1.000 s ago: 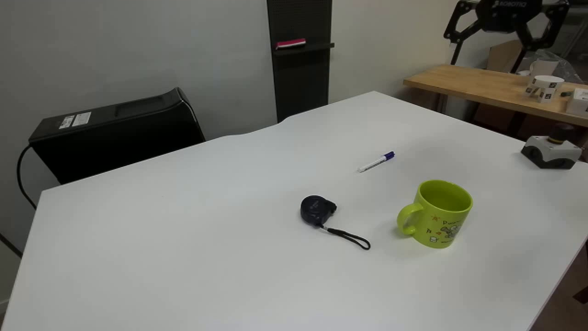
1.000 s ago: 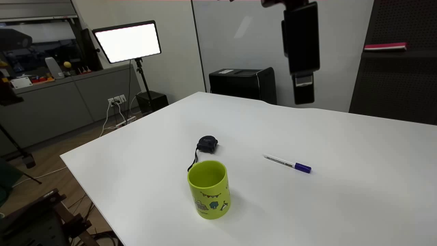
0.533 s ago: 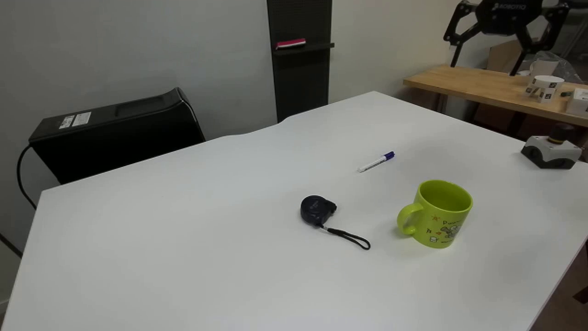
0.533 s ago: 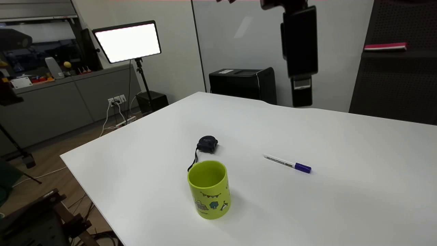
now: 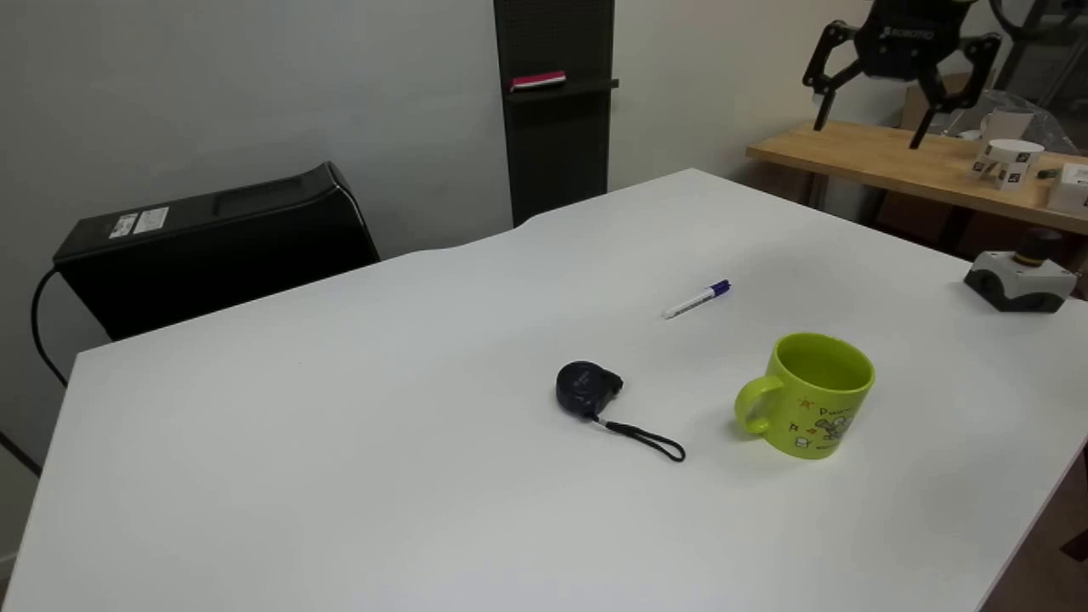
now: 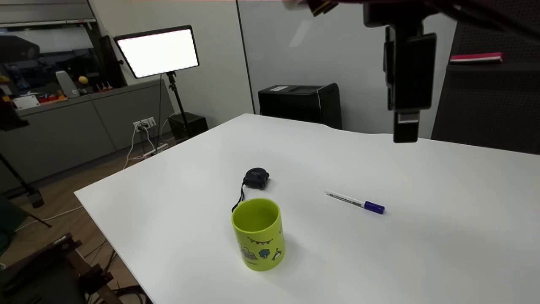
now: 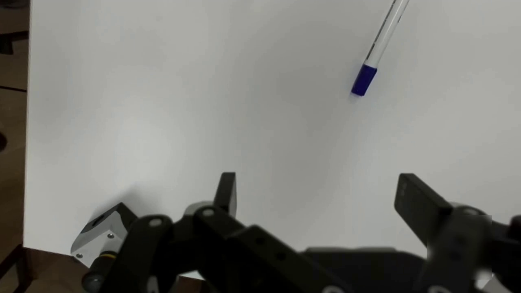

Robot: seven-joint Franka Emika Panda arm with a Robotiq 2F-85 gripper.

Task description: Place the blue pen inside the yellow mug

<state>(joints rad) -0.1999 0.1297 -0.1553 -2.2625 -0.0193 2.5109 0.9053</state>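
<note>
Pincer (image 7: pixel 317 174): spread wide with nothing in its grip, hanging well above the table (image 5: pixel 340 425); you have yet to reach the pen (image 6: pixel 355 202).
Pen's place: flat on the table, apart from the mug (image 5: pixel 814 408) and the tape measure (image 5: pixel 585 389); in the wrist view it shows ahead of the pincer's gap, its uncapped end cut off by the top edge.
Aim: come straight down from here and you would probably meet bare table beside the pen, because the gap is not lined up with it.
Depth: the pen is thin and low, so stopping high could miss it or let it slip, and going too deep could drive you into the table.
Barrel (image 7: pixel 386 34): it looks round, so a nudge from one side could set it rolling.
Slant: the pen runs somewhat askew to the gap, so squeezing could twist it; a small turn may help you.
Mug: if you carry it level, the pen could lodge across the top instead of dropping in, so expect to tip it upright.
Strap (image 5: pixel 633 431): the tape measure's loop lies near the mug, and a low sweep there could snag it or knock the mug.
Pen's look: white with dark print along it, too small to read, and a deep blue cap (image 7: pixel 364 79) on one end.
</note>
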